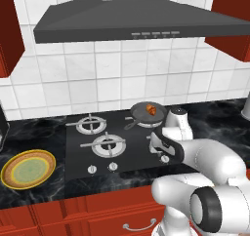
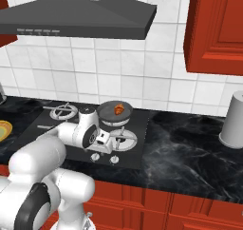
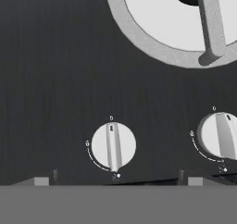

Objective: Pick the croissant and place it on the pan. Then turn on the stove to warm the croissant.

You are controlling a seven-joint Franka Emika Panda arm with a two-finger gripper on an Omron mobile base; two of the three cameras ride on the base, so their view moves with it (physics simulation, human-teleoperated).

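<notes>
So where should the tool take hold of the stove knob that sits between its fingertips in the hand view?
Grip the raised ridge across the knob, one finger on each long flank, coming straight down at the cooktop. The face is a flat low disc with little to hold; the ridge gives two parallel sides to pinch and twist. The tool is open.

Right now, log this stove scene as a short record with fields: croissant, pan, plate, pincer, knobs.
croissant: orange-brown pastry lying in the pan
pan: dark grey, on the stove's rear right burner
plate: yellow-rimmed, green-centred, on the counter left of the stove
pincer: open, low over the stove's front edge, holding nothing
knobs: one silver knob sits between the fingertips; a second knob beside it
</notes>
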